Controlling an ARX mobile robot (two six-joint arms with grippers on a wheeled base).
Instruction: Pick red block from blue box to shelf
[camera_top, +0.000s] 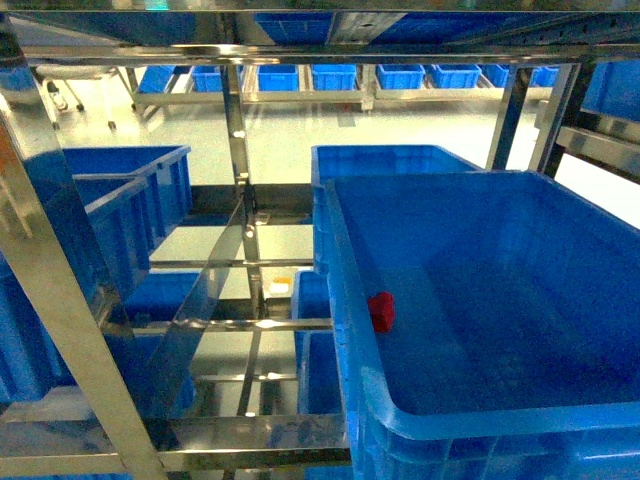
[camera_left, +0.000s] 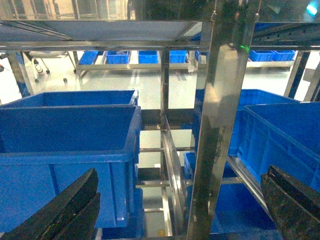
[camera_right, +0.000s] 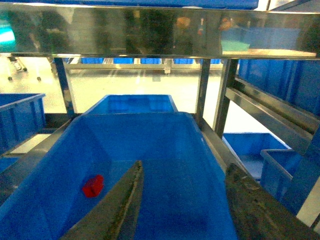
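Observation:
The red block lies on the floor of the blue box, close against its left wall. The box sits on a tier of the steel shelf. In the right wrist view the red block is low and left inside the blue box. My right gripper hangs open over the near end of the box, the block to the left of its left finger and apart from it. My left gripper is open and empty, facing a shelf post. Neither gripper shows in the head view.
Dark blue crates stand on the shelf's left side and behind the box. More crates fill lower tiers and a far rack. A steel rail runs overhead. A slanted steel post crosses the left foreground.

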